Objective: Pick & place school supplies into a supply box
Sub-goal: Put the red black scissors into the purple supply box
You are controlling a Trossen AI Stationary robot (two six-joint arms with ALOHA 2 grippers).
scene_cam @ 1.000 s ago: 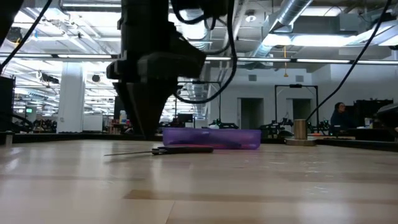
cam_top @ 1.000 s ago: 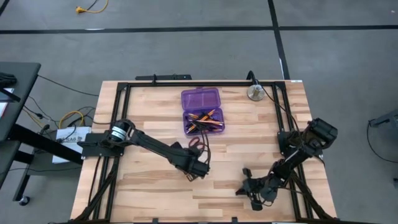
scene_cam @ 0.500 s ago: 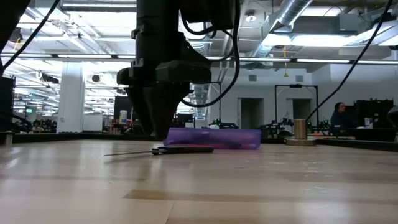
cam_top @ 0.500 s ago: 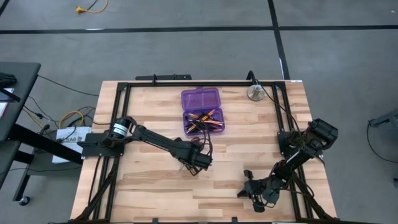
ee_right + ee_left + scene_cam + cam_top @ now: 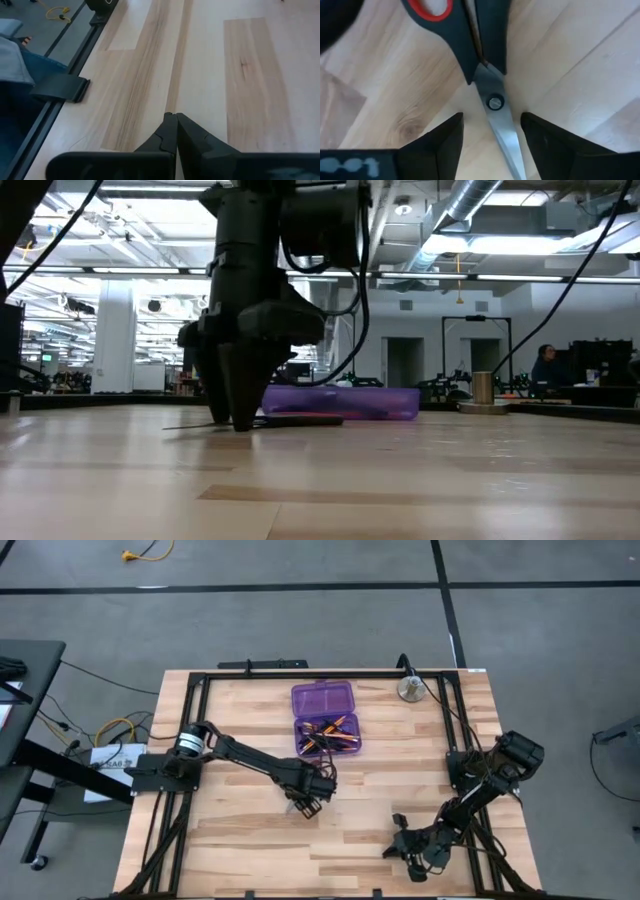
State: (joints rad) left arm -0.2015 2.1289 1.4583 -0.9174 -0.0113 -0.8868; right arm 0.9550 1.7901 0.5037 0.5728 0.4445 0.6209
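Straddling the scissors [image 5: 492, 95] beside the purple box [image 5: 325, 720], the released left hand [image 5: 490, 142] must next clench and lift.

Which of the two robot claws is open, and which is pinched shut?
The left tool is open, its fingers straddling the scissors lying flat on the table. The right tool, near the table's front right, is pinched shut and empty.

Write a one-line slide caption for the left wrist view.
Left claw, open, straddles the scissors lying flat on the wooden table.
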